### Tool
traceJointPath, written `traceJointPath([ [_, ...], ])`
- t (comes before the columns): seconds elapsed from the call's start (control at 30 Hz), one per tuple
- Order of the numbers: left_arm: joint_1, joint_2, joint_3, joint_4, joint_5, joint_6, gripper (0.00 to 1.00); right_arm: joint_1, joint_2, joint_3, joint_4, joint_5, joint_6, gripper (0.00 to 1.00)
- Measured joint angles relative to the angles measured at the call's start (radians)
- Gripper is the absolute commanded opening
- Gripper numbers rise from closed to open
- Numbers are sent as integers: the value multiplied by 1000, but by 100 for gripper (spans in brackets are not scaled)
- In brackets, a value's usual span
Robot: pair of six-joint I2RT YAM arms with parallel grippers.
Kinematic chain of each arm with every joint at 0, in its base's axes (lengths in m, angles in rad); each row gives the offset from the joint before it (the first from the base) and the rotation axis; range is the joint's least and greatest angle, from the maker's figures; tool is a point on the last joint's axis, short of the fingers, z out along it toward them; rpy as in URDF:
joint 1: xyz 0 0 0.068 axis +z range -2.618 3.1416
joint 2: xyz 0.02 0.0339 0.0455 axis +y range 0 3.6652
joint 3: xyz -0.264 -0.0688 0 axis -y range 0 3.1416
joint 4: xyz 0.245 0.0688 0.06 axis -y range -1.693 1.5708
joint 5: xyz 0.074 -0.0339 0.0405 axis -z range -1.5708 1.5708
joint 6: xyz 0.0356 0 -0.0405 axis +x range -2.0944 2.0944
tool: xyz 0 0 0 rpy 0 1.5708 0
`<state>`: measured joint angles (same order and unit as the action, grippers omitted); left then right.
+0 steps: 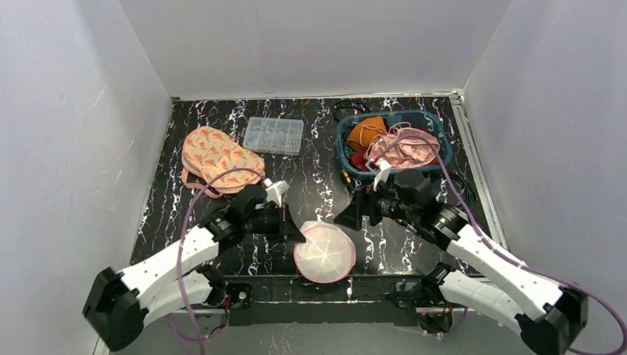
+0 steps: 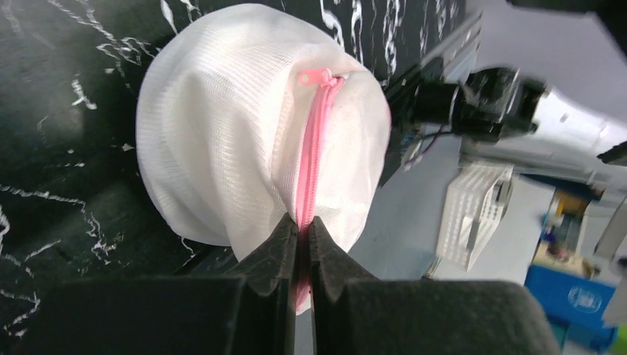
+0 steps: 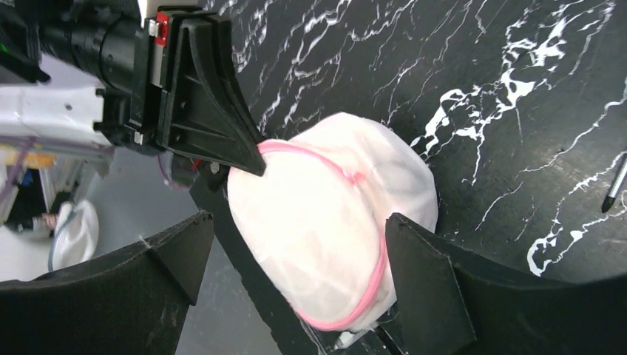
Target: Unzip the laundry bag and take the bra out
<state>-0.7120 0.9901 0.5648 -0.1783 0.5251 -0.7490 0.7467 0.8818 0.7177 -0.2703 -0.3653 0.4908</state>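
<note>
The laundry bag point(image 1: 324, 253) is a white mesh dome with pink trim, lying at the table's near edge. My left gripper point(image 1: 298, 237) is shut on its pink zipper tape point(image 2: 309, 166), below the zipper pull point(image 2: 315, 75); the zip looks closed. In the left wrist view the left gripper point(image 2: 303, 231) pinches the tape at the bag's point(image 2: 222, 126) lower rim. My right gripper point(image 1: 349, 217) hovers open just right of the bag. In its own view the bag point(image 3: 333, 214) sits between the spread fingers point(image 3: 421, 274) of the right gripper point(image 3: 297, 220). The bra inside is hidden.
A patterned orange backpack point(image 1: 219, 157) lies at the back left. A clear compartment box point(image 1: 273, 134) sits behind the middle. A teal basket point(image 1: 344, 151) of garments stands at the back right. A screwdriver lies on the table. The bag overhangs the near edge.
</note>
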Motion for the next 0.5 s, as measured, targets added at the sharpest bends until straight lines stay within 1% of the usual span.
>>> traceJointPath([
  [0.07,0,-87,-39,17,-65,-82,0,0,-66,-30,29,33,53,92],
  [0.17,-4,-236,-101,45,-206,-262,0,0,-164,-130,87,79,150,92],
  [0.23,-6,-330,-130,50,-320,-393,0,0,-194,-190,116,94,200,92],
  [0.3,-6,-391,-133,32,-414,-481,0,0,-202,-247,150,102,255,92],
  [0.4,-9,-444,-104,-38,-547,-584,0,0,-183,-293,184,106,304,91],
  [0.5,-11,-443,-50,-112,-634,-641,0,0,-166,-300,216,109,329,91],
])
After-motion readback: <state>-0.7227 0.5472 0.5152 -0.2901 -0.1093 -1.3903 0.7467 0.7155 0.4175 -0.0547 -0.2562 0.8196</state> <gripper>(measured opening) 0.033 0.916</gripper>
